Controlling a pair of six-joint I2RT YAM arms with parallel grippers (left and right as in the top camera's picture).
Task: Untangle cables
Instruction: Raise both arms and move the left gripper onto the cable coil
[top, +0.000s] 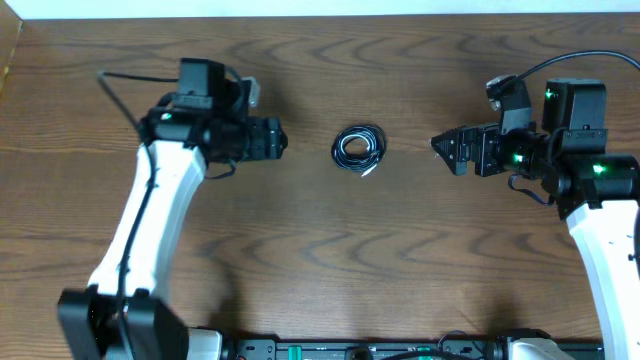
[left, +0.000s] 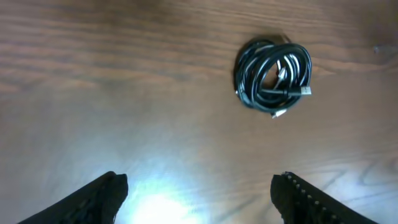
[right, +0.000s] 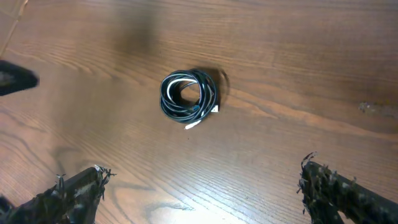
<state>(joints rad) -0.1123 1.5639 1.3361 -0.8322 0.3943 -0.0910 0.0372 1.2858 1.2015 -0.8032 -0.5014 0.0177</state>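
cables (top: 360, 149) are coiled on the table (top: 320, 270), ringed by bare wood | left gripper (top: 282, 139) and right gripper (top: 440, 148) are aimed inward, apart from them (jaws spread, nothing grasped)

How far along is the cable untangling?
Done: nothing visible. The small coil of black and white cables lies bundled on the brown wooden table. In hand: nothing; the left hand and right hand flank the coil, open, not touching it. Left: grasp the coil and separate every cord.
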